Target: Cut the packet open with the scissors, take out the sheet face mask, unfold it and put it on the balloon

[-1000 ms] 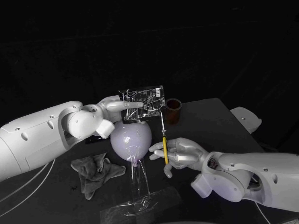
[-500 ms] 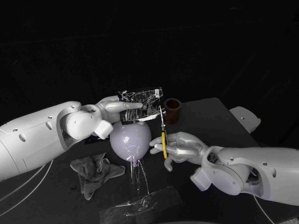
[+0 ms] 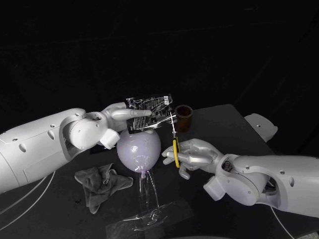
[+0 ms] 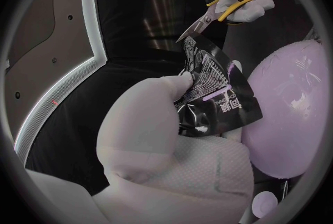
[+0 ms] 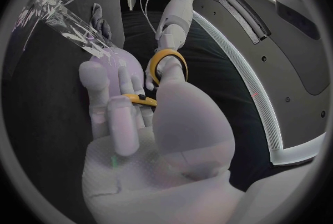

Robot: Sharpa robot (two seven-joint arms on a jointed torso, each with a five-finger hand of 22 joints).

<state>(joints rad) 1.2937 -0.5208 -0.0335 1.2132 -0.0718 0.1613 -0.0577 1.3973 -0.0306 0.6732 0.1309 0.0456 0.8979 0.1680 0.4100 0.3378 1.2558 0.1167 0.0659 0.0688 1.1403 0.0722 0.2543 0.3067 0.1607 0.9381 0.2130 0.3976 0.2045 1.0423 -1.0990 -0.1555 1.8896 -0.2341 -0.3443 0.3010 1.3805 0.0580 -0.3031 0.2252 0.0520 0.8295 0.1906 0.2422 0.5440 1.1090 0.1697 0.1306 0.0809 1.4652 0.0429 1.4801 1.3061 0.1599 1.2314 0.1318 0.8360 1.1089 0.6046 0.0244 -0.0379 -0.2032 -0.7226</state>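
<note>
My left hand [image 3: 122,116] pinches a black and silver foil packet [image 3: 151,109] upright above the pale purple balloon [image 3: 139,149]. My right hand [image 3: 193,156] grips yellow-handled scissors [image 3: 175,148], blades pointing up along the packet's right edge. In the left wrist view the scissors [image 4: 221,3] have their blade tip at a corner of the packet [image 4: 216,97], which the left hand's fingers [image 4: 161,124] hold beside the balloon [image 4: 291,113]. The right wrist view shows a yellow scissors handle [image 5: 166,64] looped over my right hand [image 5: 139,140].
The balloon has clear plastic film trailing from its knot. A crumpled grey cloth [image 3: 100,182] lies to the balloon's left on the table. A brown cup [image 3: 184,116] sits behind the scissors. The table's right edge [image 3: 254,133] runs close by.
My right hand has shifted slightly with the scissors. The left hand has kept the packet at the same height.
</note>
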